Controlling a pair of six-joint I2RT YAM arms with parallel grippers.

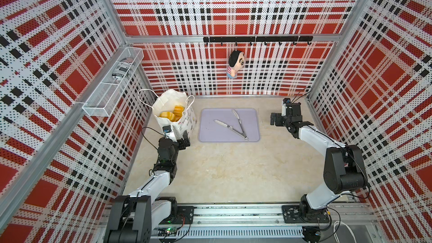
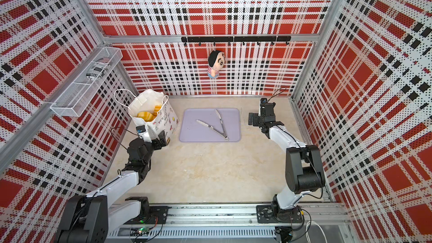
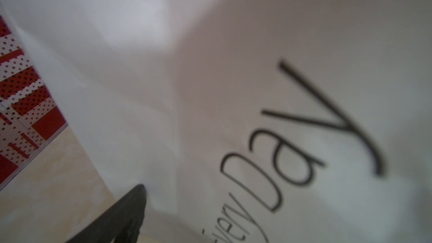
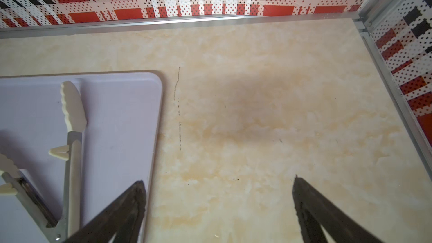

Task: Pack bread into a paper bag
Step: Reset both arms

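Spread wide, the left end effector (image 1: 184,140) is raised against the near face of the tall white paper carrier bag (image 1: 189,122). In the left wrist view one dark finger (image 3: 131,209) shows by the bag's corner. The white paper (black lettering reading "every Day") fills the rest of that view and hides the other finger, so I cannot tell whether any paper lies between the jaws.

The bag stands upright at the far left of the pale marbled worktop (image 1: 222,171), close to the left wall, its mouth open and its thin cord handles sticking up. In both top views the golden-yellow toy bread (image 1: 172,114) lies inside the bag; only a few pieces show, and their shapes are hard to tell apart.

Just beside the bag is a flat lavender rectangular tray (image 1: 210,118). On it lie metal tongs with cream tips (image 1: 236,130), opened in a V.

To the tray's right, the right end effector (image 4: 218,181) hovers over bare worktop with its jaws wide apart, gripping nothing.
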